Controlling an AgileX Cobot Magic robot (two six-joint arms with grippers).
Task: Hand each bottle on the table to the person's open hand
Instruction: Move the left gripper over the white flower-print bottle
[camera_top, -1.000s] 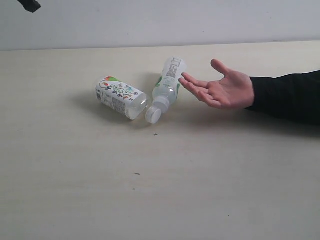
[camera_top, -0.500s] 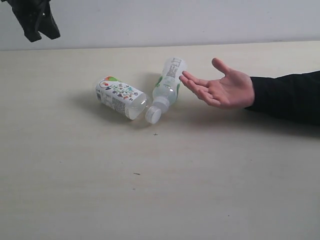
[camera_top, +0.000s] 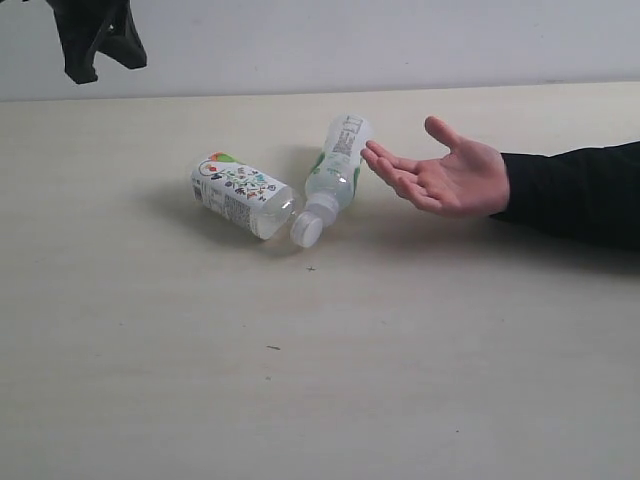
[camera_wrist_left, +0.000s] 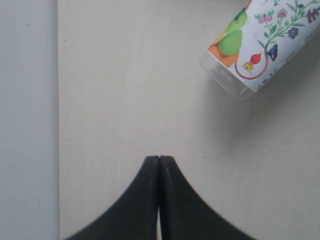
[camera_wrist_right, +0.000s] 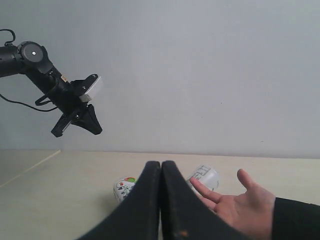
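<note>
Left wrist view: bottle (camera_wrist_left: 260, 47) beyond pincer (camera_wrist_left: 159, 160)

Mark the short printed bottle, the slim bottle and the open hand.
short printed bottle (camera_top: 240, 194), exterior view, on its printed label.
slim bottle (camera_top: 332, 178), exterior view, on its clear middle.
open hand (camera_top: 455, 182), exterior view, on the palm.

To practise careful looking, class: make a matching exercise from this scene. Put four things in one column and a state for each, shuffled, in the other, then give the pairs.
1. stubby bottle
2. slim bottle
3. person's open hand
4. left gripper

a. palm up, fingers spread
b. lying down, flower-print label
c. shut, raised in the air
d. lying down, white cap showing

Pairs: 1-b, 2-d, 3-a, 4-c
</note>
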